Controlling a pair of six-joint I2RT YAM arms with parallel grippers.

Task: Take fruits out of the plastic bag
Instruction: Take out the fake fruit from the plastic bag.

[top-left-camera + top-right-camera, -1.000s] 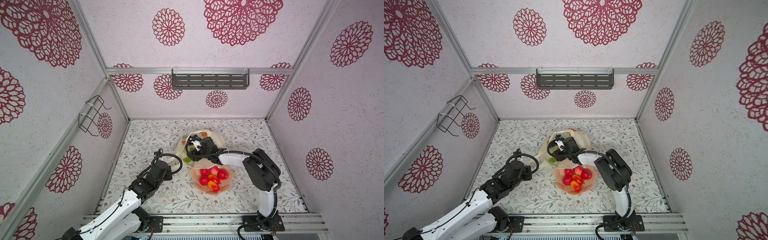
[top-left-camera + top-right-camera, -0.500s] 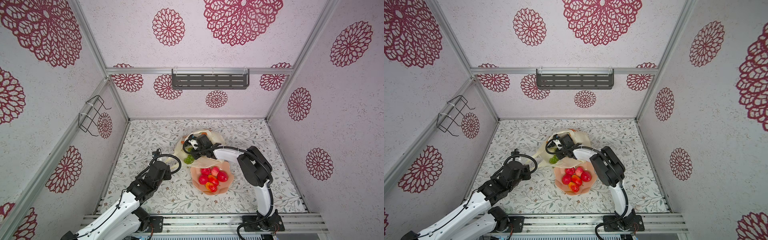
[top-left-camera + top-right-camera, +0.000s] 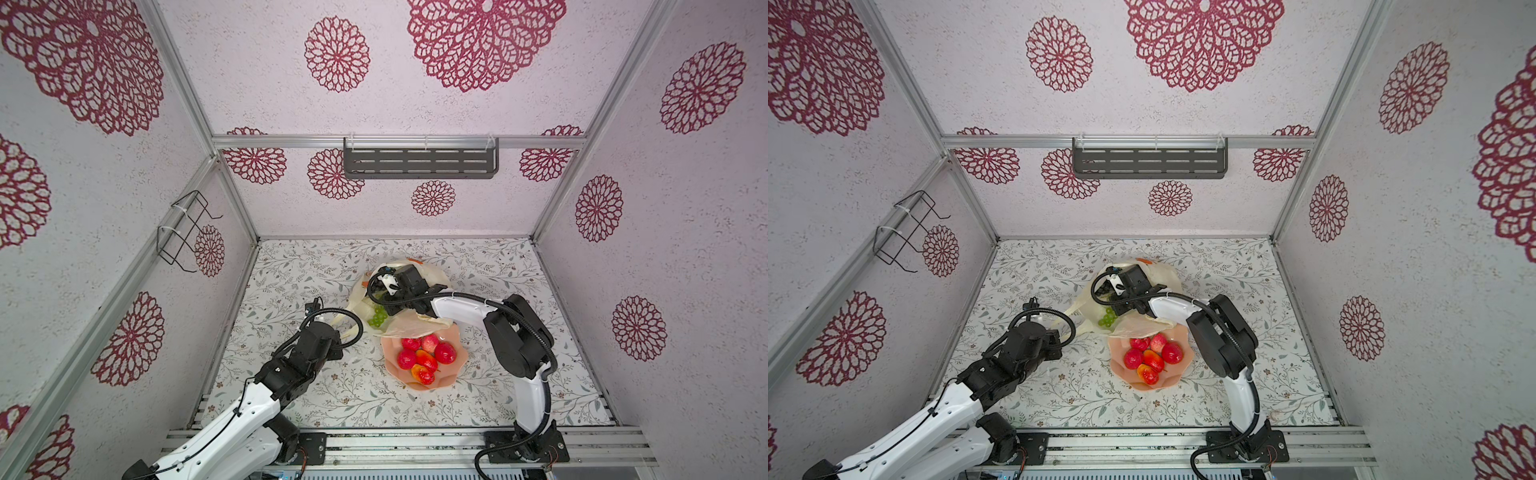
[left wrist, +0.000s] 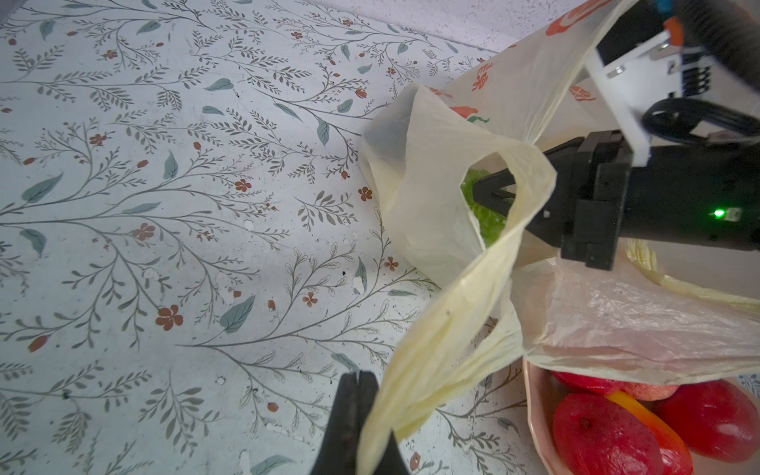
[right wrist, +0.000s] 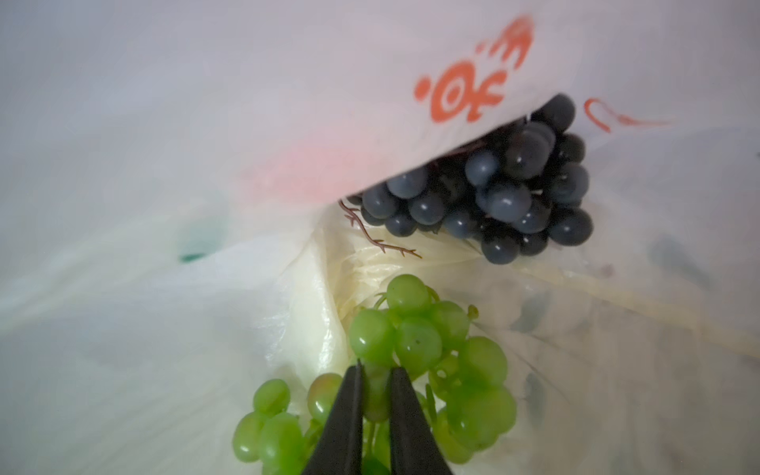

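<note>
The cream plastic bag [image 3: 432,275] lies mid-table with its mouth toward the left arm. My left gripper [image 4: 358,380] is shut, with the bag's stretched loop handle [image 4: 448,329] running down into it. My right gripper [image 5: 376,370] reaches into the bag and is shut on a grape of the green grape bunch [image 5: 423,333]; this bunch also shows in both top views [image 3: 377,318] [image 3: 1108,319]. A dark purple grape bunch [image 5: 493,193] lies deeper in the bag. Several red and red-yellow fruits [image 3: 424,357] sit in the peach-pink bowl [image 3: 456,371].
The bowl [image 3: 1118,370] stands just in front of the bag, and a fold of the bag drapes over its far rim. A black wire basket [image 3: 187,232] hangs on the left wall. A grey slotted shelf [image 3: 419,162] hangs on the back wall.
My right gripper has pushed further into the bag and closed on the green grapes. The left arm has hardly moved and keeps hold of the handle.
</note>
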